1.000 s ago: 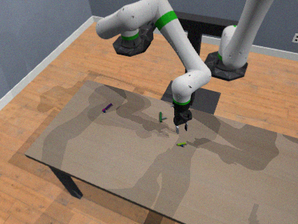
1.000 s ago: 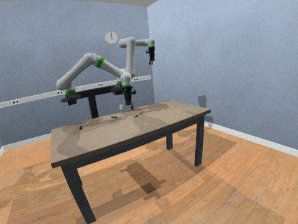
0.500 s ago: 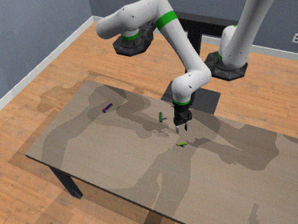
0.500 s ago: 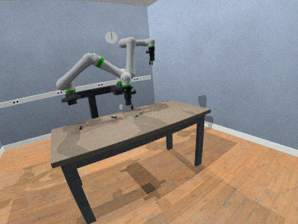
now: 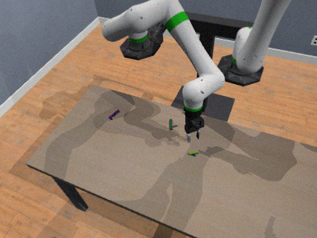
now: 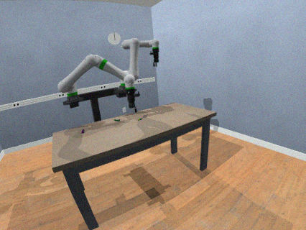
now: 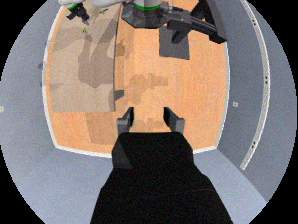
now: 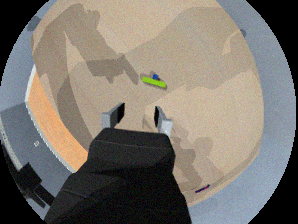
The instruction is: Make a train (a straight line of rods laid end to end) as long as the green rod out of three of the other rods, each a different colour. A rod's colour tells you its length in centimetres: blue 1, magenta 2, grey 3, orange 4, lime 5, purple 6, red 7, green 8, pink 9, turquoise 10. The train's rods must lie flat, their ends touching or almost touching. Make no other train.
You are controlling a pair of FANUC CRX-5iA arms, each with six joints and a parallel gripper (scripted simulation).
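Blue-grey walls (image 5: 52, 41) (image 6: 223, 54) and a plank floor (image 5: 22, 190) (image 6: 233, 187) surrounded a brown table (image 5: 111, 163) (image 6: 108, 140) marked by broad arm shadows. Train not built: no three rods lay end to end. The lime rod (image 5: 193, 153) (image 6: 139, 119) (image 7: 84, 30) (image 8: 154, 82) lay flat near the right gripper (image 5: 193, 136) (image 6: 136, 111) (image 7: 86, 22) (image 8: 139, 114), with a small blue rod (image 5: 193, 155) (image 8: 155, 77) just beside its long side, not off its end; contact between them, cannot tell. Lime, magenta and blue looked like the likely set, five plus two plus one making eight. Left to do, then: blue to one lime end, magenta fetched and lined up too.

Lime's long axis ran nearly crosswise in the top view, right end slightly higher; in the right wrist view it sloped gently down to the right. The green rod (image 5: 170, 124) (image 6: 117, 120) (image 7: 103, 10) pointed almost up and down the top view, a grey rod (image 5: 174, 126) by its side. Farther left there, the purple rod (image 5: 116, 112) (image 6: 82, 131) (image 8: 200, 190) slanted up to the right, the magenta rod (image 5: 111, 117) around its lower end.

Right fingers stood wide apart above the table, nothing between them. The left gripper (image 6: 155, 65) (image 7: 148, 113) hung high, well away from the rods, also spread and empty.
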